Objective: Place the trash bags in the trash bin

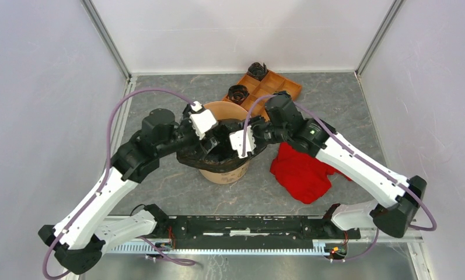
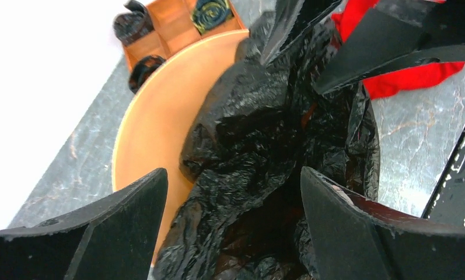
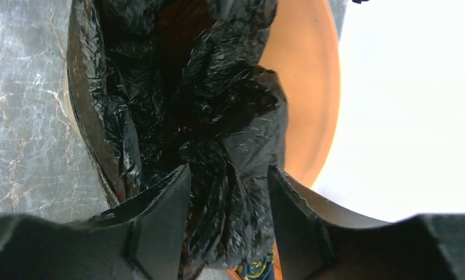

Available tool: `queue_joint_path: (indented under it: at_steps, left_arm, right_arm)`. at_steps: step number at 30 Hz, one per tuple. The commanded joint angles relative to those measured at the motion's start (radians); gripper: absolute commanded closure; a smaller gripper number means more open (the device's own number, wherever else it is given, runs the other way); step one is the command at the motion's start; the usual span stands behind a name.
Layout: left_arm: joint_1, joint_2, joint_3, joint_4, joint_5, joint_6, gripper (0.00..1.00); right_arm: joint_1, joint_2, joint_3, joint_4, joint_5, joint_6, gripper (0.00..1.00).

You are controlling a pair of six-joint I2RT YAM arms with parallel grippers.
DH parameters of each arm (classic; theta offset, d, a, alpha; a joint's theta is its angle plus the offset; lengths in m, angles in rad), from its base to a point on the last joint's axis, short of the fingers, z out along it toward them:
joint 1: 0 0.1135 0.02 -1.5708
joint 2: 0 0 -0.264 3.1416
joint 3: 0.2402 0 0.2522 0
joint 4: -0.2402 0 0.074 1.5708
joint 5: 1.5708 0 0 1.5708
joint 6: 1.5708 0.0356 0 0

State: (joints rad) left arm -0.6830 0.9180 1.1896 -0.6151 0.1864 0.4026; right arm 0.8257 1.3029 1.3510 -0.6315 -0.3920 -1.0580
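The left gripper (image 2: pixel 233 170) is held over the near-left side of the trash bin (image 1: pixel 225 174), and its fingers (image 2: pixel 125 227) are spread wide, with crinkled black film seen between them. The bin stands at the middle of the grey marbled table (image 1: pixel 160 186). A large trash bag (image 1: pixel 215 156) is stuffed into it and is draped over its near and left rim, while the far inner wall is left bare. At the right side of the bin, a bunch of the same bag is being closed on by the right gripper (image 3: pixel 228 169). Farther back, two small black wads (image 1: pixel 238 92) are seen in the orange compartment tray (image 1: pixel 276 87). A red cloth (image 1: pixel 303 172) is spread right of the bin.
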Motion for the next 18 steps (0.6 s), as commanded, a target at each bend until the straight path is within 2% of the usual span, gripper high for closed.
queue_joint_path:
  at_steps: [1,2,3,4,7,12,18]
  left_arm:
    - [-0.003,-0.014,-0.067,0.106,0.049,0.033,0.09]
    - [-0.003,-0.014,-0.081,0.118,0.048,0.019,0.08]
    - [-0.003,-0.014,-0.097,0.130,0.047,0.006,0.07]
    - [-0.003,-0.014,-0.103,0.134,0.045,-0.002,0.06]
    - [-0.003,-0.004,-0.113,0.122,0.027,-0.026,0.05]
    - [-0.001,0.020,-0.115,0.081,0.005,-0.051,0.05]
    - [-0.001,0.017,-0.133,0.079,-0.065,-0.073,0.12]
  right_arm:
    - [0.003,0.072,0.057,-0.035,0.017,-0.064,0.50]
    - [0.002,0.091,0.078,-0.048,0.015,-0.057,0.61]
    - [0.003,0.105,0.098,-0.057,0.012,-0.039,0.77]
    - [0.002,0.110,0.103,-0.051,0.016,-0.020,0.87]
    - [0.002,0.066,0.027,0.040,0.027,0.056,1.00]
    - [-0.002,-0.062,-0.173,0.311,0.050,0.228,1.00]
    - [-0.014,-0.160,-0.254,0.508,0.208,0.423,1.00]
